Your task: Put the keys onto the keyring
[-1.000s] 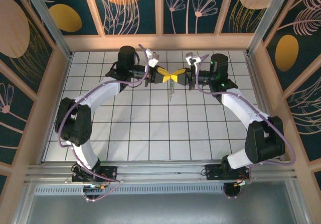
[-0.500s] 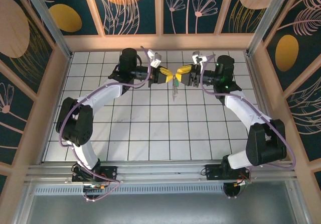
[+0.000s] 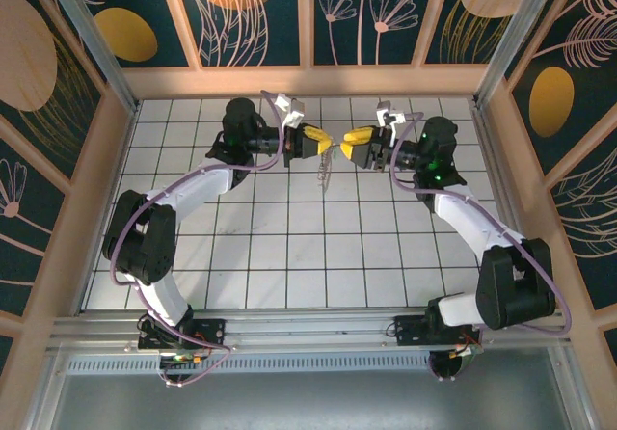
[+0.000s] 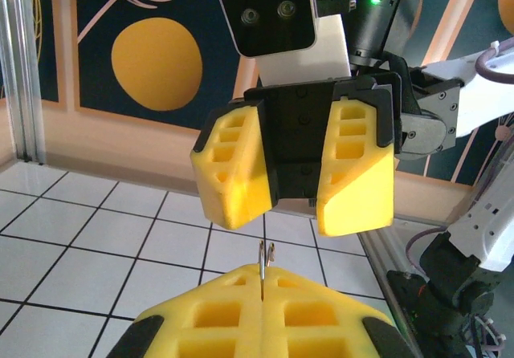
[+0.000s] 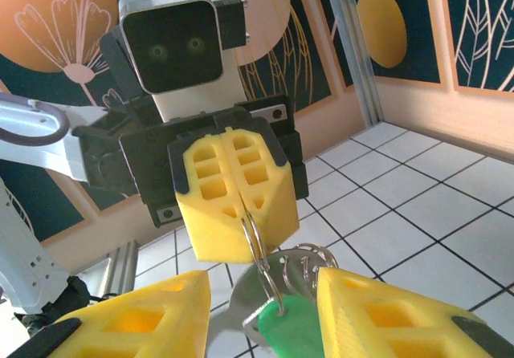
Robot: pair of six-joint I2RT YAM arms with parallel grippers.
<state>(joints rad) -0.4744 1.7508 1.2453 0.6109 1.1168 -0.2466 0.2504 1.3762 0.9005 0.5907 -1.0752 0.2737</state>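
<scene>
The left end effector (image 3: 324, 142) is clenched on the keyring (image 5: 254, 237), pinching the thin loop above the tabletop (image 3: 289, 247), near the middle of its far edge. The key (image 5: 287, 327) hangs from the keyring, with small metal pieces (image 5: 310, 258) beside it. The right end effector (image 3: 347, 139) faces the left one, just beside it. It is released, jaws apart, and the key dangles in the gap between them.

The left tool (image 3: 326, 141) is clamped on the keyring (image 3: 326, 165), which hangs over the far tiles of the counter (image 3: 289, 247). The right tool (image 3: 347, 139) faces it, just right of the keyring and apart from it.
</scene>
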